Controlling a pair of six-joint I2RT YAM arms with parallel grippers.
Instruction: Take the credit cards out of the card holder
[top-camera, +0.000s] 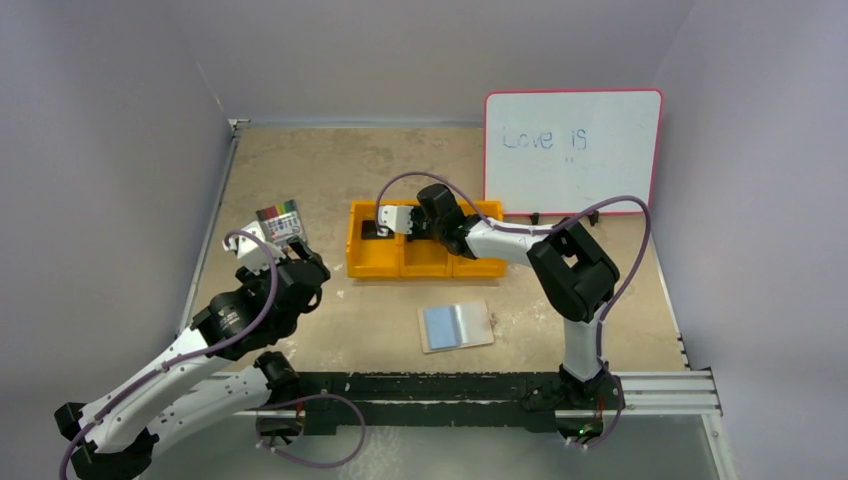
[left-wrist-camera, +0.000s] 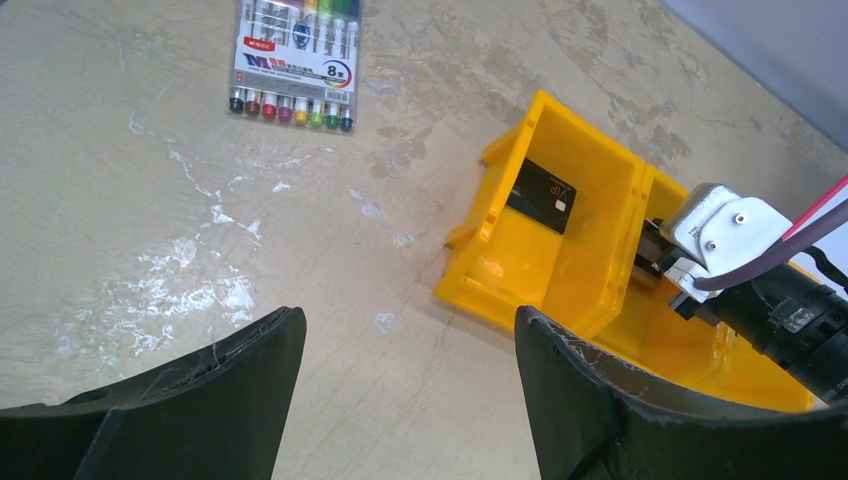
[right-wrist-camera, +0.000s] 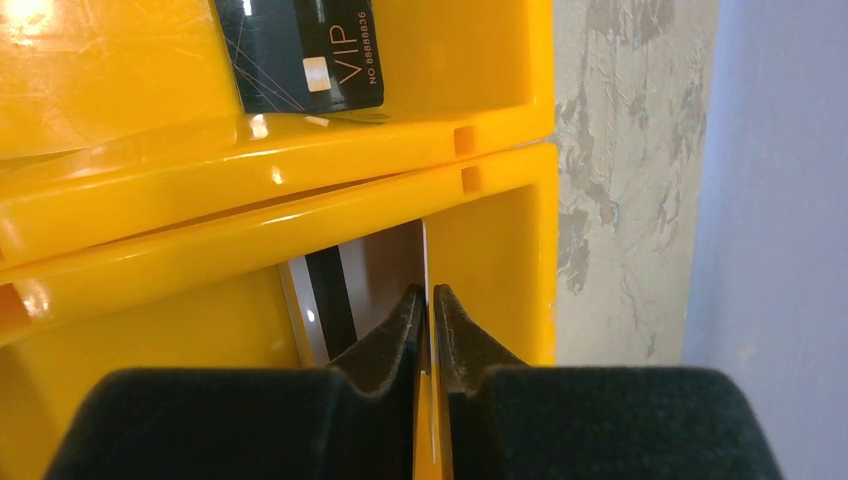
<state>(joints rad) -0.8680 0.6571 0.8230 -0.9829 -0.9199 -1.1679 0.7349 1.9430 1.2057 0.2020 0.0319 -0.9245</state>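
Right gripper (right-wrist-camera: 428, 297): jaws pinched on brown striped card (right-wrist-camera: 370, 275) inside orange plastic tray (right-wrist-camera: 300, 190). Left gripper (left-wrist-camera: 410, 320): jaws wide. Light-blue bifold card holder (top-camera: 456, 326): open, well apart from both.

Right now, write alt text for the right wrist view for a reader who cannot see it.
The right gripper, its black padded fingers closed, pinches a thin pale card edge-on over a compartment of the glossy yellow-orange plastic tray. A black card printed VIP lies in the neighbouring compartment; mottled beige tabletop and grey wall fill the right.
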